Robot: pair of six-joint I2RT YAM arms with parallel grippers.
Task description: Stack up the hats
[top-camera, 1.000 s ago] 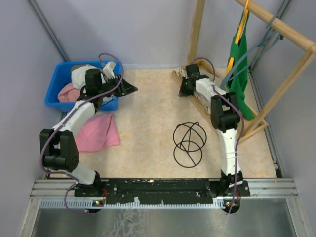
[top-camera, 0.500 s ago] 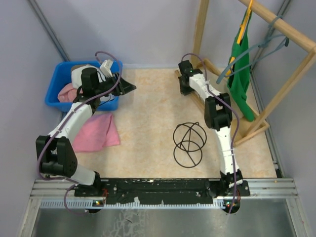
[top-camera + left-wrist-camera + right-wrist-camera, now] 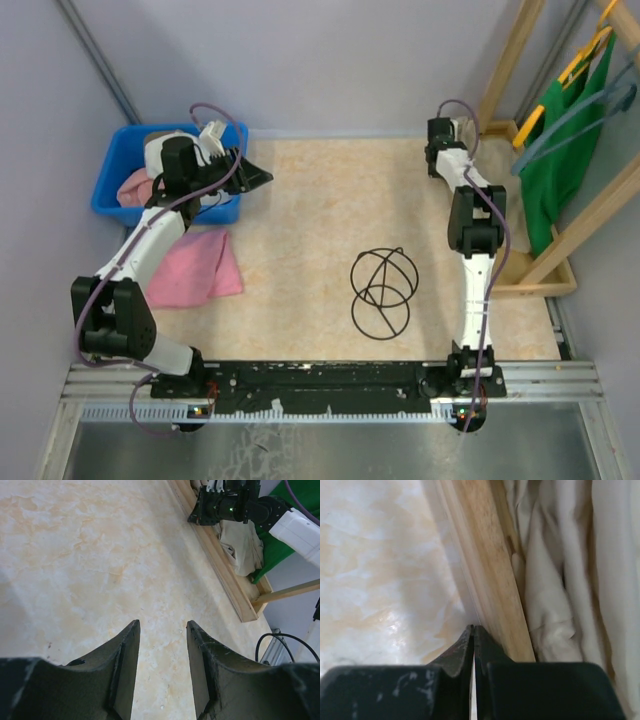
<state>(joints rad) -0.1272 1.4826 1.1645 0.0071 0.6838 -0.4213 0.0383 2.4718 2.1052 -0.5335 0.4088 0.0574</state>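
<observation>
Hats in blue bin, behind parted left fingers.

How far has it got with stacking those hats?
Nothing looks stacked yet. A white hat and a pink hat lie in the blue bin. Nothing is in hand: the left gripper hovers open and empty beside the bin, the right gripper is shut against the wooden rack base. All the stacking is left.

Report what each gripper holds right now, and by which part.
Nothing is held. The left gripper is open, only table between its fingers; the right gripper is shut empty beside the wooden rail.
</observation>
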